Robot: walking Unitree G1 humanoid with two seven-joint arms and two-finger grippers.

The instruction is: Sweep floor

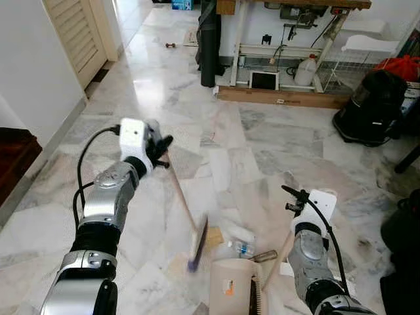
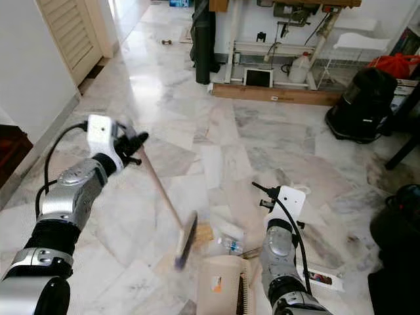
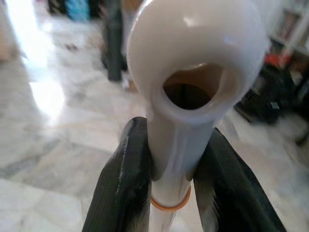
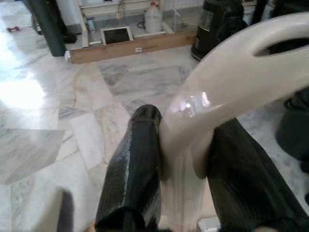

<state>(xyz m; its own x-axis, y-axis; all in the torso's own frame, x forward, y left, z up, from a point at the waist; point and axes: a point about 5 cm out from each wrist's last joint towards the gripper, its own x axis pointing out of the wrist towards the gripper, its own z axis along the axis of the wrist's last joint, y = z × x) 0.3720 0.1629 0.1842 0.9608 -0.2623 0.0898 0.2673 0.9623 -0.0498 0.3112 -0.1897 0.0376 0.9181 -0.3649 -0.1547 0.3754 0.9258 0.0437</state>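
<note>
My left gripper is shut on the top of a pale broom handle, seen in the left wrist view between the black fingers. The handle slants down to a blurred purple brush head on the marble floor. Beside the brush lies litter: a crushed plastic bottle, a yellowish scrap and a small brown piece. A cream dustpan stands right in front of me, next to the litter. Its long handle rises to my right gripper, which is shut on it.
A black vacuum cleaner stands at the far right. A workbench with a wooden board, a white jug and a tablet closes the far side. A louvred door and dark furniture lie left.
</note>
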